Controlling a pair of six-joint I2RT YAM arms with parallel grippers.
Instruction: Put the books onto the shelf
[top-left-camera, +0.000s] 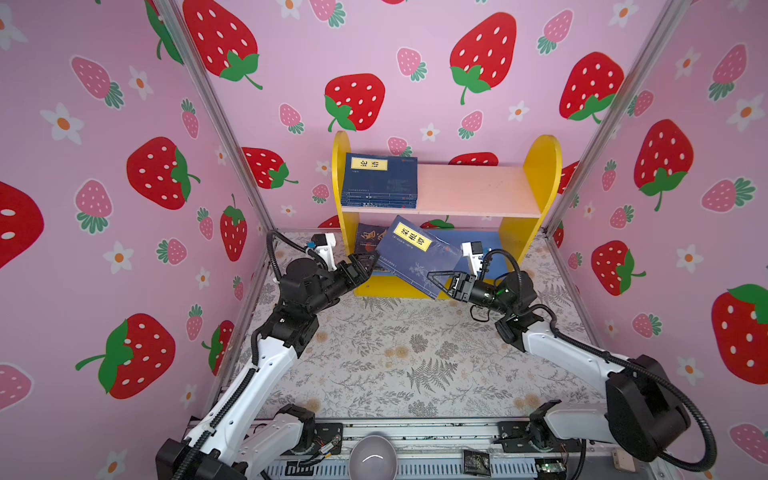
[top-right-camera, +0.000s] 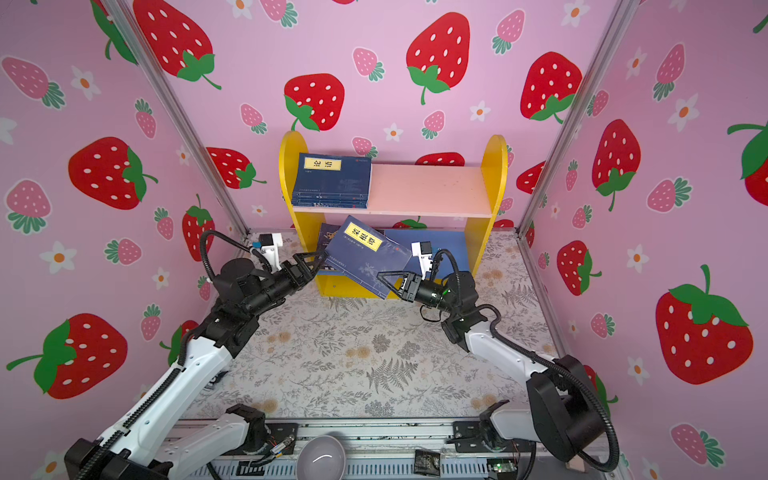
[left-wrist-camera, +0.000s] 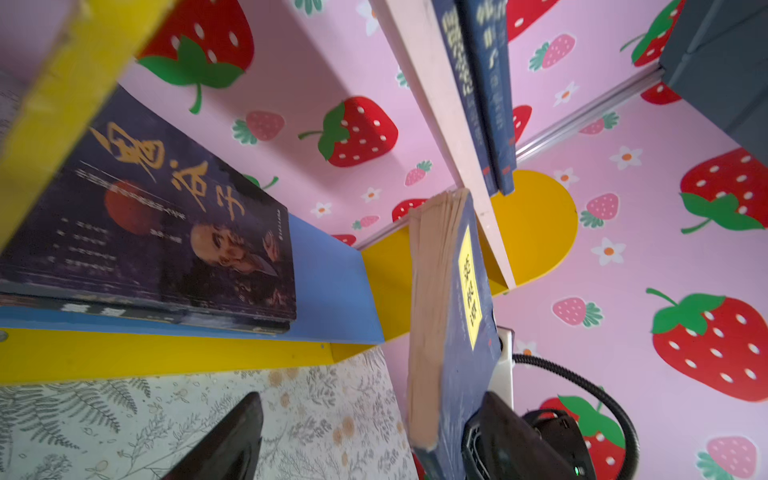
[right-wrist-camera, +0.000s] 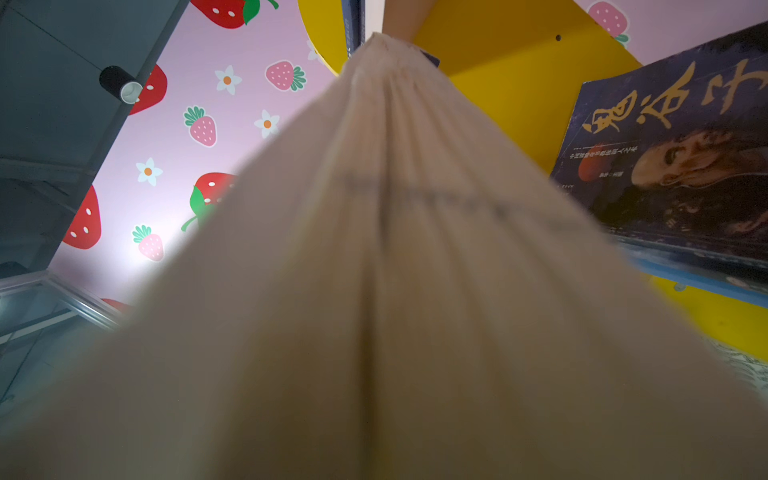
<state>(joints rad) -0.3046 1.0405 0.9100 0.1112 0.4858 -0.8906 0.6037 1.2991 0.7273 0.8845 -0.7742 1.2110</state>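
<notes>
Your right end effector (top-left-camera: 432, 277) is clamped on the lower edge of a navy book (top-left-camera: 415, 257) with a yellow title label. The right wrist view is filled by that book's page edges. The book hangs tilted in front of the shelf (top-left-camera: 540, 174), clear of the tabletop (top-left-camera: 415, 353). Its upper corner is up by the front edge of the pink upper board (top-left-camera: 473, 187); you cannot tell whether the two touch.

Your left end effector (top-left-camera: 368, 259) sits just beside the book's left corner with its jaws spread, gripping nothing. In the left wrist view both fingers show, and the book's lower end runs down beside the right-hand one.

A stack of navy books (top-left-camera: 380, 183) lies flat at the left end of the pink upper board, against the yellow side panel. A portrait-cover book (left-wrist-camera: 166, 232) lies flat at the left of the blue lower board (left-wrist-camera: 332, 282), on top of at least one more book, partly hidden behind the held book in both top views.
</notes>
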